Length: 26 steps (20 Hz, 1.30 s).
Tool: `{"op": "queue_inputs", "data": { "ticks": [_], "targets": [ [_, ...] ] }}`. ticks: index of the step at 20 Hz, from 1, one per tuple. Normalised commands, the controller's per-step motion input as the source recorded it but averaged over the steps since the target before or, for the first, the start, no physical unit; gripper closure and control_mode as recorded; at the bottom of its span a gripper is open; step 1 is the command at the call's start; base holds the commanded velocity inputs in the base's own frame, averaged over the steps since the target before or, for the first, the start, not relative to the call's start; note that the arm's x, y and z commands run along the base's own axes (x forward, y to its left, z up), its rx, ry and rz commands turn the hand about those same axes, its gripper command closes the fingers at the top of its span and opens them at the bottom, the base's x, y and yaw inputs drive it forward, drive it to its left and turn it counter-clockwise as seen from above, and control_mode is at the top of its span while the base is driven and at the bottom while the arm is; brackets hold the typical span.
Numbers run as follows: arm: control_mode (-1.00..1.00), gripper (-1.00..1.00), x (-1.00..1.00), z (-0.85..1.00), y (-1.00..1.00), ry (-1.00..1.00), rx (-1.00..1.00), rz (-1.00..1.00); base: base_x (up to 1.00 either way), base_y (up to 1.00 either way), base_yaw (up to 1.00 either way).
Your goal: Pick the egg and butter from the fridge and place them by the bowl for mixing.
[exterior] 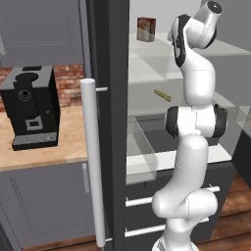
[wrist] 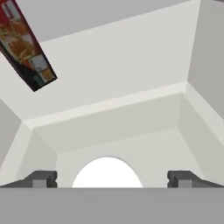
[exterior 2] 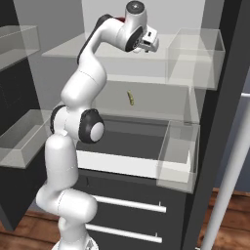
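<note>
Worktop (exterior: 44, 157) of pale wood lies at the far left of the left base view, carrying one boxy black coffee machine (exterior: 30, 105) before a red brick wall. Right of it stands the fridge (exterior: 110, 59), a tall dark grey unit with its door swung open and one long pale cylindrical bar handle (exterior: 93, 162) running down the door edge. Inside are translucent shelves, clear bins and two pale bar pulls on the dark drawers below. One small reddish-brown box (exterior: 146, 29) stands upright at the back of the upper shelf. One butter (exterior: 163, 95) stick, thin, long and yellowish-green, lies on the middle shelf, right of the box and lower; in the right base view it sits just right of the white arm's elbow.

The arm, glossy white with dark joints, reaches into the upper shelf. In the hand view the gripper (wrist: 112, 179) has its two small dark fingertips (wrist: 42, 178) spread wide apart, holding nothing. Between them, low in that view, sits one egg (wrist: 107, 173), a plain white smooth oval on the pale shelf floor; whether either tip touches it cannot be told. The printed box shows tilted at the upper left there.
</note>
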Motion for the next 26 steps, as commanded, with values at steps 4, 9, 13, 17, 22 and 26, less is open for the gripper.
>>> {"op": "queue_inputs", "data": {
  "ticks": [4,9,13,17,22,26],
  "targets": [
    [-1.0,-1.0,0.15,-0.4,0.16,0.0,-0.01,0.0,0.0,0.0,0.0],
    [-1.0,1.0,0.27,-0.41,0.17,0.0,0.0,0.0,0.0,0.0,0.0],
    [-1.0,1.0,0.24,-0.41,0.23,0.0,0.0,0.0,0.0,0.0,0.0],
    [-1.0,1.0,0.08,-0.4,0.21,0.0,0.0,0.0,0.0,0.0,0.0],
    [-1.0,1.0,-0.42,-0.23,0.02,-0.05,0.0,0.0,0.0,0.0,0.0],
    [-1.0,1.0,-0.89,-0.23,0.01,-0.15,0.0,0.0,0.0,0.0,0.0]
  ]
}}
